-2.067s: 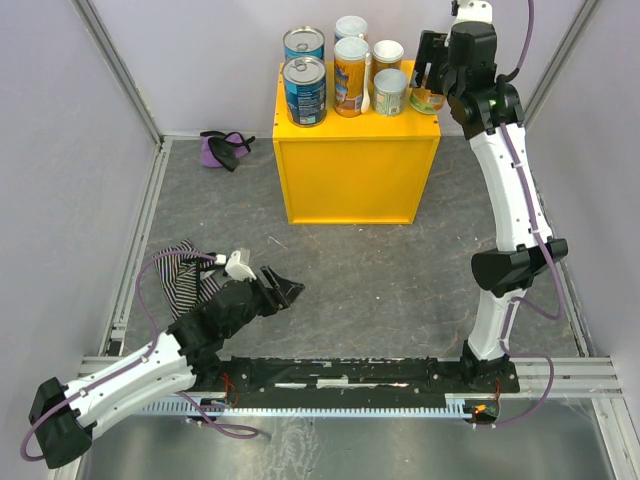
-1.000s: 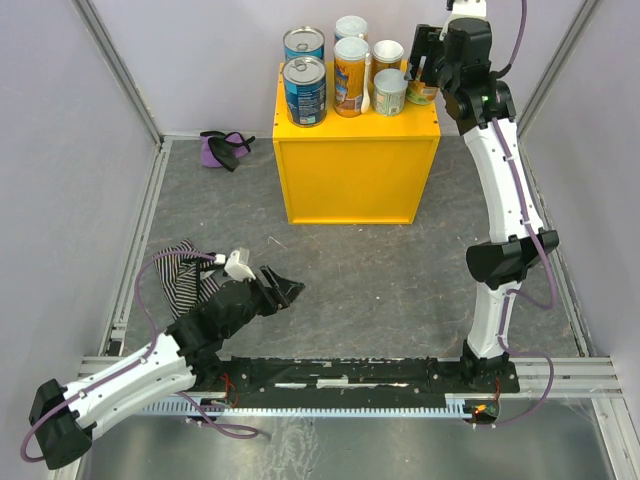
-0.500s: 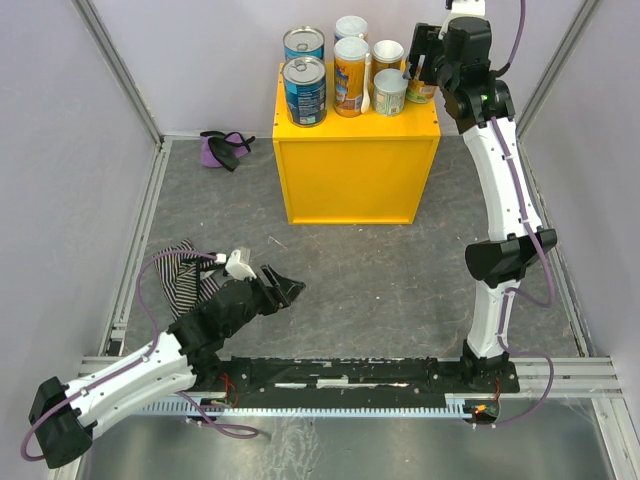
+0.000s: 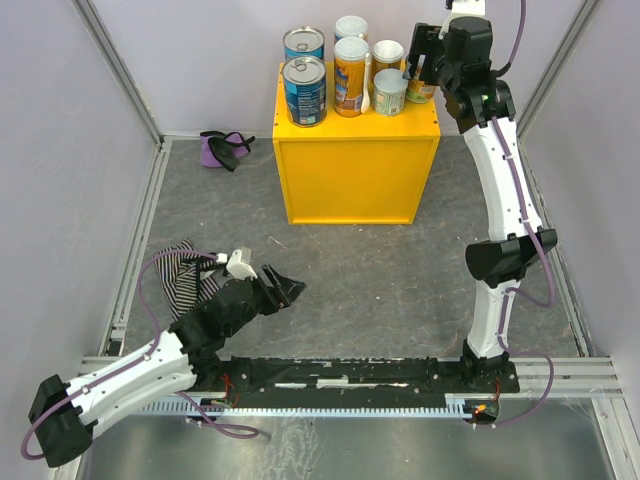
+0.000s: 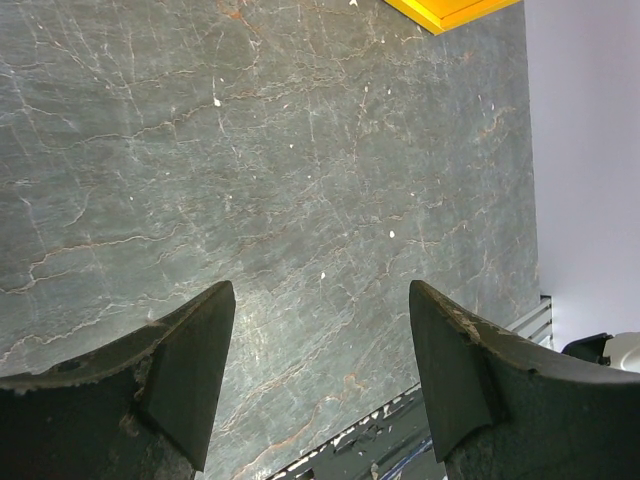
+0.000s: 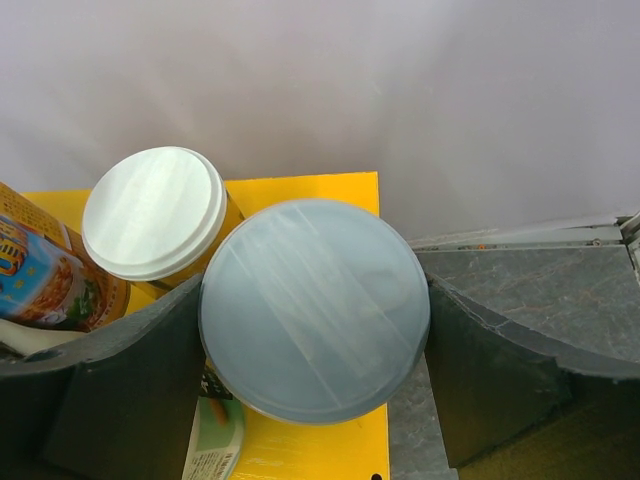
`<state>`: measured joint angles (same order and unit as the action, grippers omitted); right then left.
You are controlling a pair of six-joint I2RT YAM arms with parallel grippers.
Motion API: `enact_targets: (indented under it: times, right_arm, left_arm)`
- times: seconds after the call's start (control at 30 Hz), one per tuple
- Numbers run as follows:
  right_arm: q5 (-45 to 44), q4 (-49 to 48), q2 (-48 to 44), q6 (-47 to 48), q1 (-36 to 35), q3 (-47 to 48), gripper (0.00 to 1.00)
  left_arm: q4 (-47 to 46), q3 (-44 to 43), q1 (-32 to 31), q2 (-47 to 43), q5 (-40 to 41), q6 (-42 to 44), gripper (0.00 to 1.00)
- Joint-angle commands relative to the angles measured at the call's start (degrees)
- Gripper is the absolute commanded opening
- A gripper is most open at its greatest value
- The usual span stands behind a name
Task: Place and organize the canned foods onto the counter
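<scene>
The yellow counter carries two blue-labelled cans, two tall orange cans, a short orange can and a pale-green can. My right gripper is shut on another green-labelled can at the counter's right rear corner. In the right wrist view the fingers press both sides of its clear lid, beside a white-lidded can. My left gripper hovers low over the floor, open and holding nothing.
A purple cloth bundle lies on the floor left of the counter. A striped cloth lies by the left arm. Lilac walls and metal rails enclose the grey floor.
The right gripper has carried its can slightly left and back over the counter's right rear corner, then held still. The left arm has not moved.
</scene>
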<state>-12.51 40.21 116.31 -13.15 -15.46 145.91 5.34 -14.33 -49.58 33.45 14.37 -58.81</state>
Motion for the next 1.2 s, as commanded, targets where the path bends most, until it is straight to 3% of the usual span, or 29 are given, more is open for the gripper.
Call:
enact_targets:
  times: [0.0, 1.17]
  right_arm:
    - [3.91, -3.64, -1.27, -1.83, -0.50, 1.35, 0.86]
    - [4.52, -5.17, -6.06, -2.94, -0.62, -2.66, 0.91]
  left_arm:
    - [-3.37, -1.19, 0.14, -0.31, -0.67, 1.37, 0.77]
    - [-3.82, -2.83, 0.14, 0.84, -1.43, 2.28, 0.77]
